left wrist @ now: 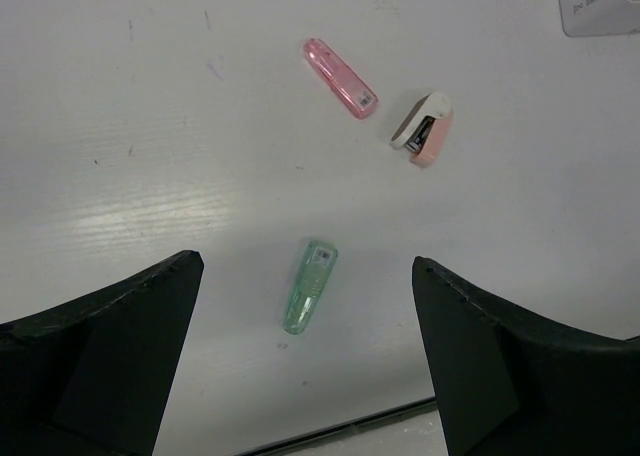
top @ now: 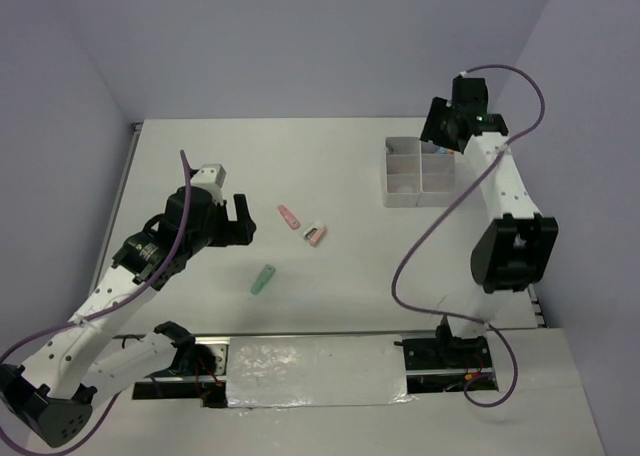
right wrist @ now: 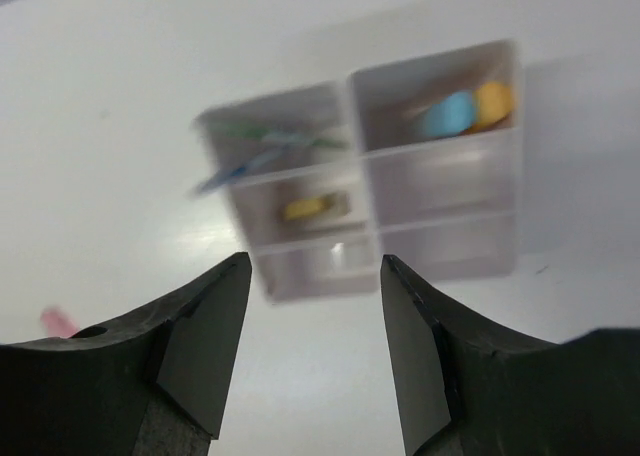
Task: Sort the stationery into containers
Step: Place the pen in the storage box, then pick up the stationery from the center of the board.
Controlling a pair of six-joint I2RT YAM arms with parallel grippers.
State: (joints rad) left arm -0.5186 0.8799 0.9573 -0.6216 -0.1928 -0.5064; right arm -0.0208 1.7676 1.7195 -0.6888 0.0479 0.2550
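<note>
Three stationery pieces lie loose mid-table: a pink stick (top: 289, 217) (left wrist: 340, 64), a pink-and-white stubby piece (top: 315, 234) (left wrist: 423, 129) and a green stick (top: 263, 279) (left wrist: 310, 286). My left gripper (top: 242, 223) (left wrist: 308, 264) hovers open above them; in its wrist view the green stick lies between the fingers, untouched. The translucent divided container (top: 403, 198) (right wrist: 300, 281) stands at the far right. My right gripper (top: 443, 136) (right wrist: 315, 261) hangs open and empty over it. In the blurred right wrist view it holds teal pens (right wrist: 260, 141), blue and orange pieces (right wrist: 465, 109) and a yellowish piece (right wrist: 312, 208).
The table's near edge, a dark seam with a foil-covered strip (top: 310, 361) beyond it, runs just below the green stick. The right arm's purple cable (top: 420, 246) loops over the table beside the container. Walls close in the back and both sides.
</note>
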